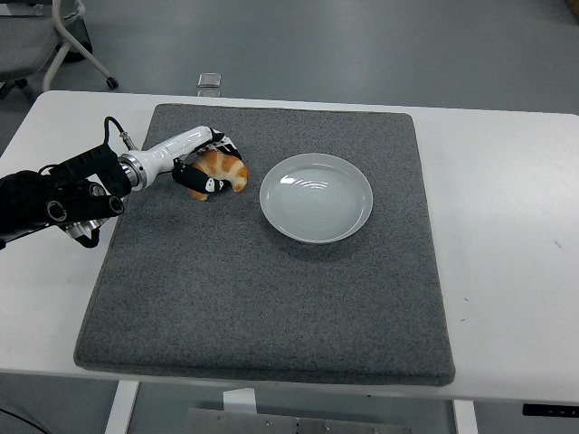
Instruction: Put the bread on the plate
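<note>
A: What's the setting?

B: A white tabletop (507, 208) on a grey floor, with a large grey mat (271, 298) covering most of it. At the top left corner a chair base on castors (77, 45) shows, and a small grey object (209, 80) lies on the floor just past the tabletop's far edge.

A: Where is the plate?

B: The white plate (316, 197) sits on the mat, a little right of its centre and toward the far side. It holds nothing.

A: And the bread?

B: The bread (223, 169), golden-brown with a paler patch, is over the mat's far left part, just left of the plate but apart from its rim. Whether it rests on the mat or is raised off it, I cannot tell.

A: What is the left hand doing?

B: The left hand (204, 167) comes in from the left on a black arm with a white forearm section. Its fingers are curled round the bread: dark fingertips (210, 186) press its near side, and others wrap over its far side, so the hand has hold of it.

A: And the other arm?

B: It doesn't appear anywhere over the tabletop.
</note>
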`<control>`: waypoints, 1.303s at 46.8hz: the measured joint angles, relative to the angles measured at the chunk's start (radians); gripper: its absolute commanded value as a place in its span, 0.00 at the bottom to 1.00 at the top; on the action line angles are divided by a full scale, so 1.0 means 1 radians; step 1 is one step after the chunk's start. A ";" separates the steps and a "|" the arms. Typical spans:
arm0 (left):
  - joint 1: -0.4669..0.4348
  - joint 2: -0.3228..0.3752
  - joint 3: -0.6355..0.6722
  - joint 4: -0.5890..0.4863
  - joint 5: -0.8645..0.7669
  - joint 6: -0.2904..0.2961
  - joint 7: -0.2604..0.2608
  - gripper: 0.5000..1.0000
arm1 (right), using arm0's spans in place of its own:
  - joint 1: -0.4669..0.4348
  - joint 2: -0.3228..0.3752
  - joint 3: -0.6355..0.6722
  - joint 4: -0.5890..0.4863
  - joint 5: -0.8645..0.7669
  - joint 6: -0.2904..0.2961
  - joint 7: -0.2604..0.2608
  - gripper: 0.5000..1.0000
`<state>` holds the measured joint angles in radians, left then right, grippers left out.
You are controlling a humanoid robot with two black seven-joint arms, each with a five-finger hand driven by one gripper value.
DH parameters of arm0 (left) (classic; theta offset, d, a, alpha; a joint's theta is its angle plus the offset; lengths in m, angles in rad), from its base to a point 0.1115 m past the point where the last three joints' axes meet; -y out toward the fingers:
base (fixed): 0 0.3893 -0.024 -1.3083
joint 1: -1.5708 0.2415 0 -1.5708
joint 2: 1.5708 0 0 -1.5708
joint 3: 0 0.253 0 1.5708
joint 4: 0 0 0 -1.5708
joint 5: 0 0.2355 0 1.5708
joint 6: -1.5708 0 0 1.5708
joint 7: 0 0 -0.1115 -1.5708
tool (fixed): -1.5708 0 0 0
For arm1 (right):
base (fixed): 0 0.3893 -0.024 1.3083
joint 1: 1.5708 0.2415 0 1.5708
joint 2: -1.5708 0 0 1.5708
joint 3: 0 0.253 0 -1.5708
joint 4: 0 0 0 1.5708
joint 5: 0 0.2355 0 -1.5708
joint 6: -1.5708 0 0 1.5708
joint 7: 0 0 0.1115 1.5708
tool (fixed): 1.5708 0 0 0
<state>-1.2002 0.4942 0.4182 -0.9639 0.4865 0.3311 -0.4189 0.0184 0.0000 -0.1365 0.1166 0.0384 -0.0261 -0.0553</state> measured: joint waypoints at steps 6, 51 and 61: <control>0.001 0.011 -0.045 0.001 0.000 0.000 -0.005 0.00 | 0.000 0.000 0.000 0.000 0.000 0.000 0.000 0.86; -0.435 0.026 -0.120 -0.003 -0.001 -0.182 0.090 0.00 | 0.000 0.000 0.000 0.000 0.000 0.000 0.000 0.86; -0.417 -0.196 -0.090 0.034 -0.002 -0.138 0.123 0.00 | 0.000 0.000 0.000 0.000 0.000 0.000 0.000 0.86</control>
<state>-1.6168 0.2981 0.3282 -0.9302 0.4846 0.1934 -0.2958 0.0184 0.0000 -0.1365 0.1166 0.0383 -0.0261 -0.0553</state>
